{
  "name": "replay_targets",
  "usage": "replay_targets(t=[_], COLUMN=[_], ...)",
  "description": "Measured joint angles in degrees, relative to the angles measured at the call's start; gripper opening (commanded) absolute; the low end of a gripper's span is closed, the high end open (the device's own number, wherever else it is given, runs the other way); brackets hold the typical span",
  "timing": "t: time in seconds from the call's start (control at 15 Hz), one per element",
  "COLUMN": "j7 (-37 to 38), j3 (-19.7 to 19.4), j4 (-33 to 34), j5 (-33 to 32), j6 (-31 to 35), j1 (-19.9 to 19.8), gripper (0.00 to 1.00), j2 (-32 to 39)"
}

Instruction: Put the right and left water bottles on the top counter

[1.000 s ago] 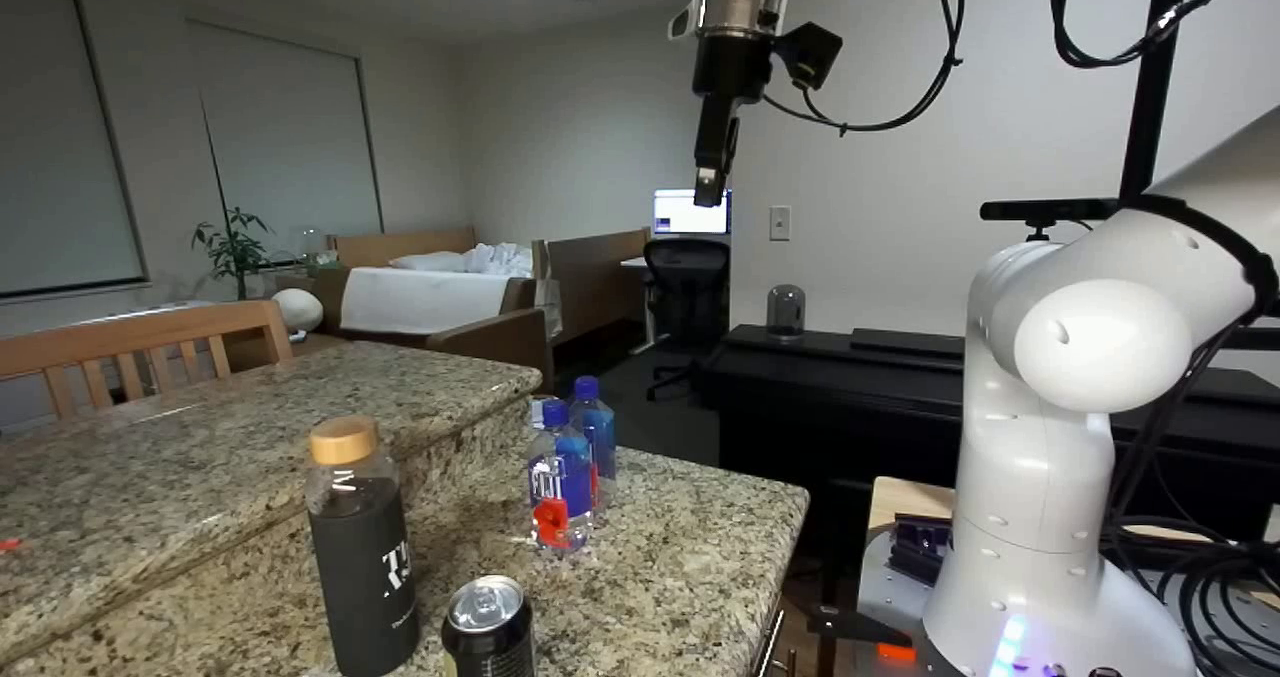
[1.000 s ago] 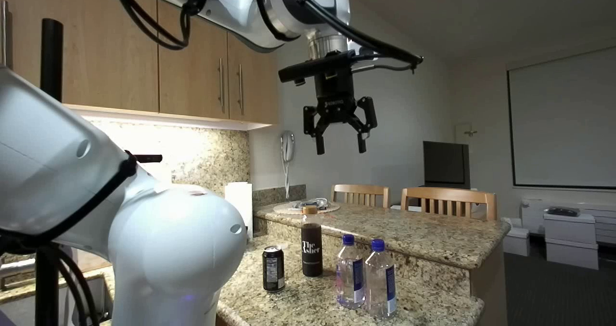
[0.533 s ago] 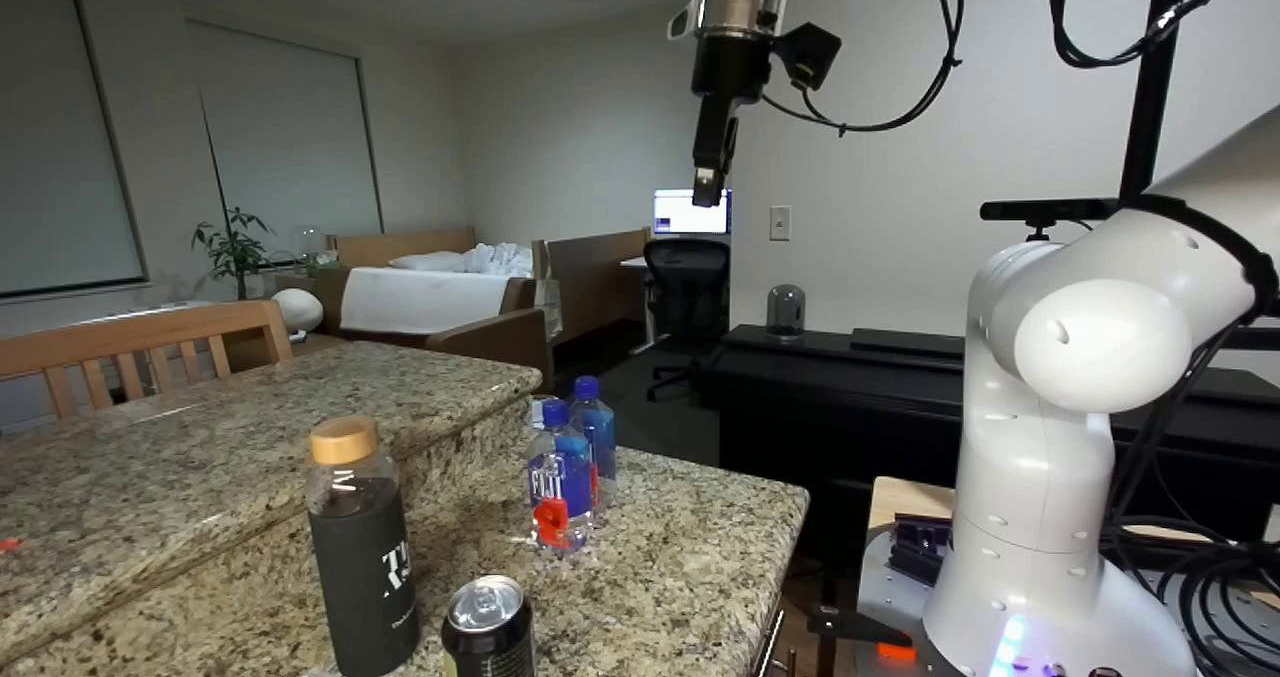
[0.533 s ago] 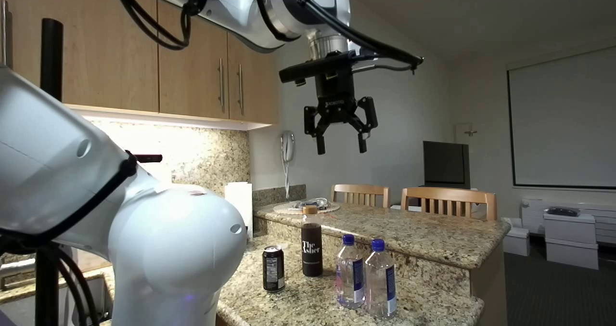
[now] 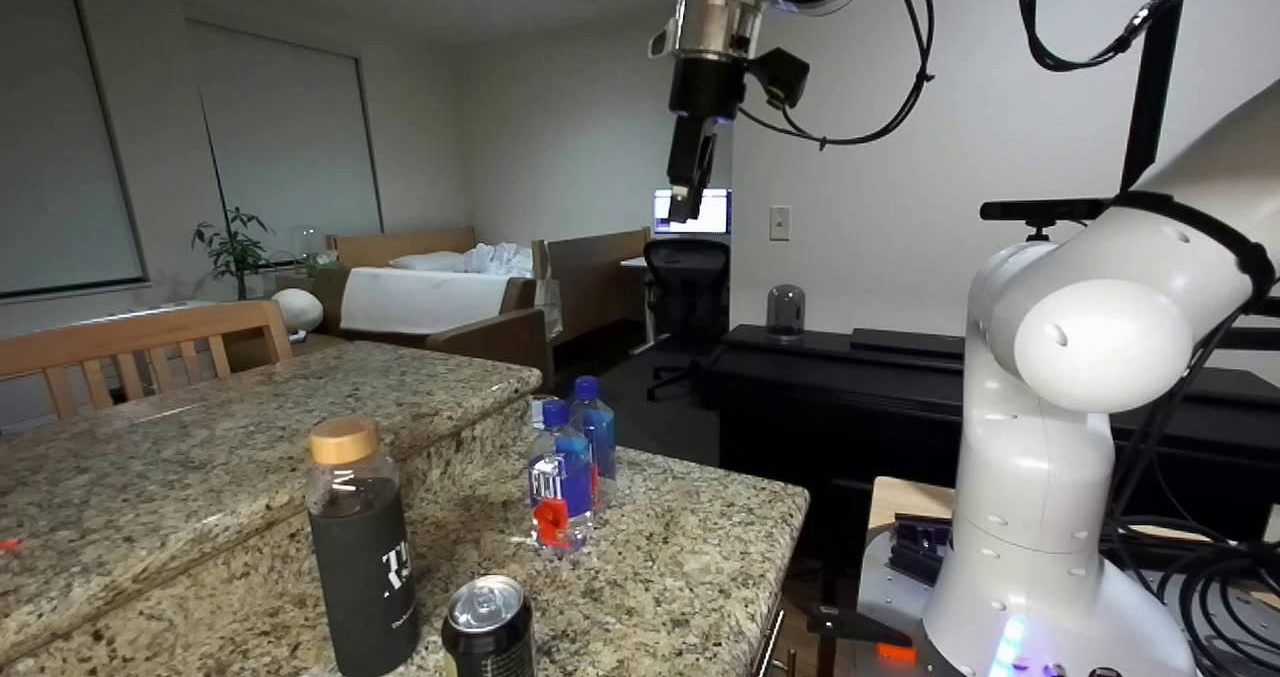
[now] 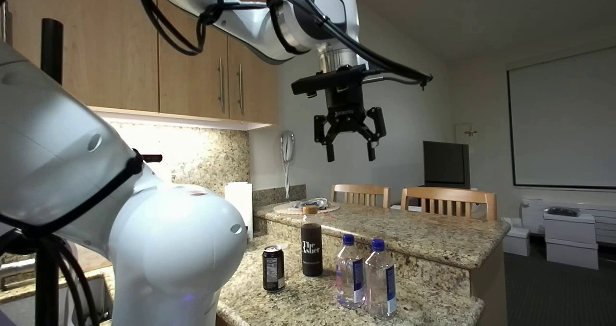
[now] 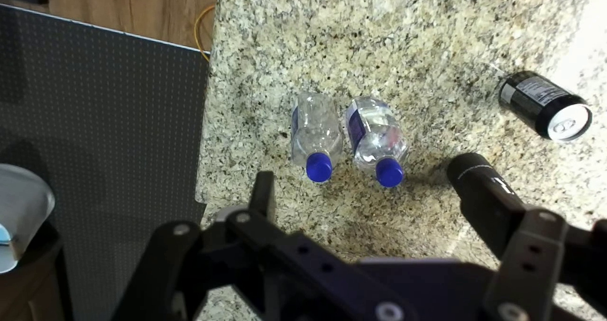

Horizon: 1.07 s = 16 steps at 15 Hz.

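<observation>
Two clear plastic water bottles with blue caps stand upright close together on the lower granite tier (image 5: 680,537). The bottle nearer the counter's end shows in both exterior views (image 5: 600,442) (image 6: 381,285) and at left in the wrist view (image 7: 315,126). The other bottle is beside it (image 5: 558,492) (image 6: 349,278) (image 7: 378,133). The top counter (image 5: 250,412) (image 6: 423,227) is the raised granite tier behind them. My gripper (image 6: 351,156) (image 5: 684,207) is open and empty, high above the bottles. In the wrist view both caps show between the spread fingers (image 7: 370,195).
A tall black flask with a brown cap (image 5: 365,577) (image 6: 312,249) and a dark drinks can (image 5: 490,632) (image 6: 273,269) stand on the lower tier near the bottles. A round mat with items (image 6: 308,205) lies on the top counter. Wooden chairs (image 6: 447,201) stand behind it.
In the last half second my gripper has moved slightly down, to the right in an exterior view and to the left in an exterior view. It stays open. The bottles have not moved.
</observation>
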Motion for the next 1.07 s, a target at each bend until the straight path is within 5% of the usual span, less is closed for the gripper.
replay_targets(t=[1.07], j7=[-0.04], j3=[-0.75], j4=[1.18], j5=[0.19], j6=[2.17], j1=[0.81], gripper=[1.0], j2=[11.12])
